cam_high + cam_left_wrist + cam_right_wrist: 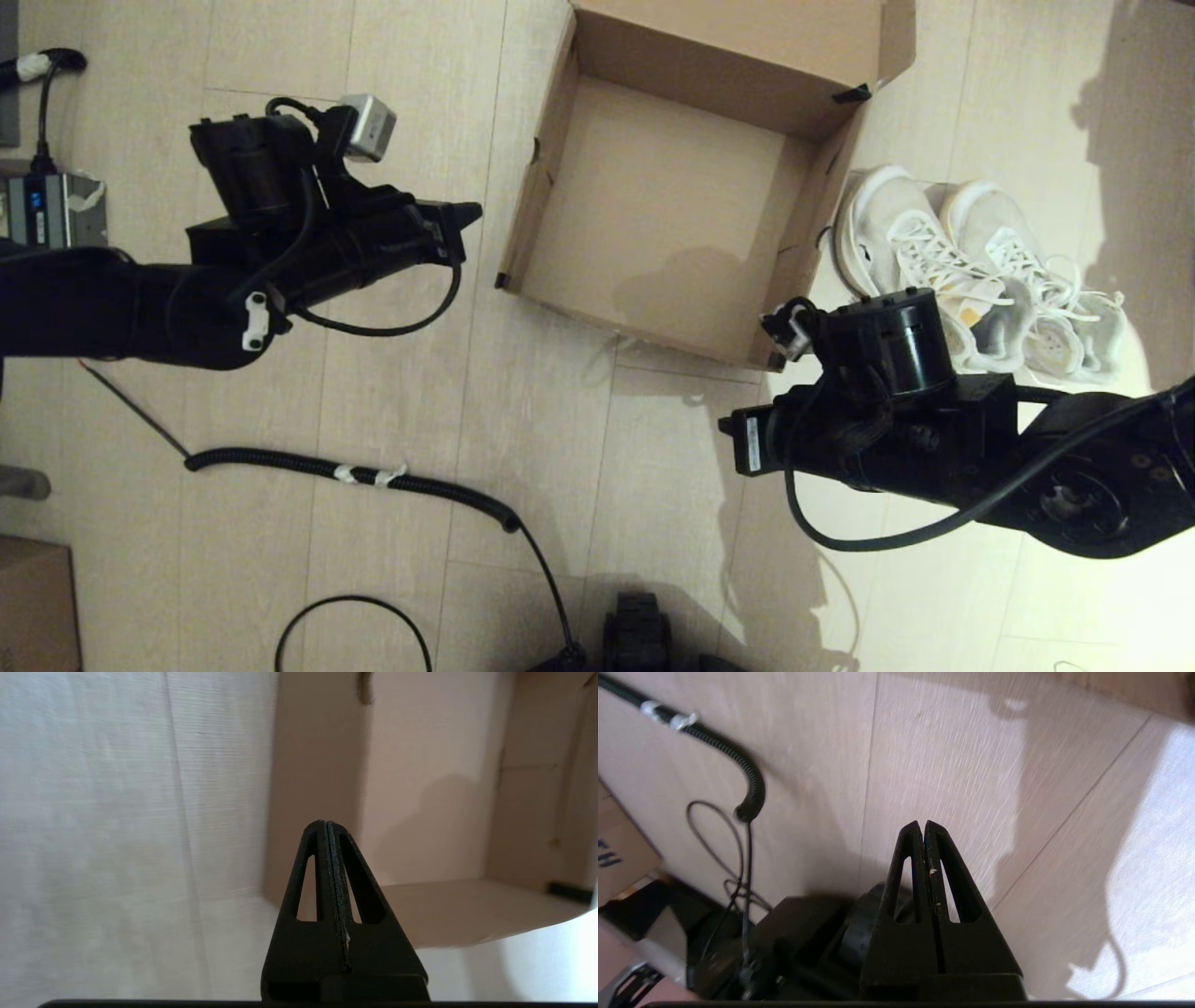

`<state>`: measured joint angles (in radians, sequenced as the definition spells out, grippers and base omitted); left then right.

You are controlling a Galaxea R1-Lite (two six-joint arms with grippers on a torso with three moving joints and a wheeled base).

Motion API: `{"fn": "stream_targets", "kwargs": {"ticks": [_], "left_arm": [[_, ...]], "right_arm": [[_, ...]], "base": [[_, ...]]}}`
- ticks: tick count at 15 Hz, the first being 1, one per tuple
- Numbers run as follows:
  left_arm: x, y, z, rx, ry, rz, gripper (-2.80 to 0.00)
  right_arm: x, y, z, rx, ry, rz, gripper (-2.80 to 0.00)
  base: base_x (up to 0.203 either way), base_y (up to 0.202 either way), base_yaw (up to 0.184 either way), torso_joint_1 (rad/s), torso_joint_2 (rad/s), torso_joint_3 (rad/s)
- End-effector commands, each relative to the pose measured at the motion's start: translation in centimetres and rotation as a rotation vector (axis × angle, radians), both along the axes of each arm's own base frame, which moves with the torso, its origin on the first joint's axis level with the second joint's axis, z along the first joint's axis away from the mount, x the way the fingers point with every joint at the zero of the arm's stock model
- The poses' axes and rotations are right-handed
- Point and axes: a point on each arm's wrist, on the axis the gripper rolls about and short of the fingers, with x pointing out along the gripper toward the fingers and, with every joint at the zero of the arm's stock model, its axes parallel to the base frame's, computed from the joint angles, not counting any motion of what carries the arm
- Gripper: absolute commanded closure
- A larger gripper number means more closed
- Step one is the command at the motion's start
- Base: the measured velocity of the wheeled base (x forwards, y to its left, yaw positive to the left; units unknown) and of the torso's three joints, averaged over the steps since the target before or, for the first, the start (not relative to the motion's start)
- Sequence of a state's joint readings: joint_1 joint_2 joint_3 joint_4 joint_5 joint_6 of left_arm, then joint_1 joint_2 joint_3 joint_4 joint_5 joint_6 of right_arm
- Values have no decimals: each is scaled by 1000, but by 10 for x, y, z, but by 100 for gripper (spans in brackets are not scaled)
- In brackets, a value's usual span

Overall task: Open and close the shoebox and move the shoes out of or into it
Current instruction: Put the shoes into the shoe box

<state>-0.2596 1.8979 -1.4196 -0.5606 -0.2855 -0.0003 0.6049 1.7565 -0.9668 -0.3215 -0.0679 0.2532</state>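
The brown shoebox [653, 215] lies open and empty on the floor, its lid standing up at the far side and black tape on its corners. The white lace-up shoes [971, 271] sit side by side on the floor just right of the box. My left gripper [471, 215] hovers left of the box's left wall, pointing at it, shut and empty. The left wrist view shows the shut tips [325, 822] in front of the shoebox [420, 788]. My right gripper [733, 434] hangs near the box's front right corner, shut and empty, with its tips [923, 822] over bare floor.
A coiled black cable [373, 471] runs across the floor in front of the box, also in the right wrist view as the cable [752, 784]. A small printed carton [33, 607] sits at the lower left. A grey device [47, 205] stands at the far left.
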Motion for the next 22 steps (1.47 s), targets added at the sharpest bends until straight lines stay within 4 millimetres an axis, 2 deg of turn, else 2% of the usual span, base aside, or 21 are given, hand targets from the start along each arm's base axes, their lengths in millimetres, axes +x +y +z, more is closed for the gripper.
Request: {"fn": "stream_targets", "kwargs": {"ticks": [1,5,8,12,15,17,22], "left_arm": [[-3,-10,3,-30,4,-31,0],[-16,-47,10,-67,-21,-132,0],[-11,-66,-15,-50,45,-171,0],[9,-75,-56,-8,137,-220,0],[24,-82,-79,2,133,-233,0],[27,-84,-86,7,140,-241,0],[22,-83,-87,35,224,-255,0]], "right_arm": [[-6,-3,17,33,-46,-5,0],[7,-10,71,91,-214,-99,0],[28,0,53,15,-213,-115,0],[62,23,25,3,-272,-125,0],[74,30,17,-1,-275,-123,0],[76,31,9,-11,-256,-123,0],[72,26,-9,-46,-196,-122,0]], "base": [[0,0,0,0,0,0],[0,0,0,0,0,0],[0,0,0,0,0,0],[0,0,0,0,0,0],[0,0,0,0,0,0],[0,0,0,0,0,0],[0,0,0,0,0,0]]}}
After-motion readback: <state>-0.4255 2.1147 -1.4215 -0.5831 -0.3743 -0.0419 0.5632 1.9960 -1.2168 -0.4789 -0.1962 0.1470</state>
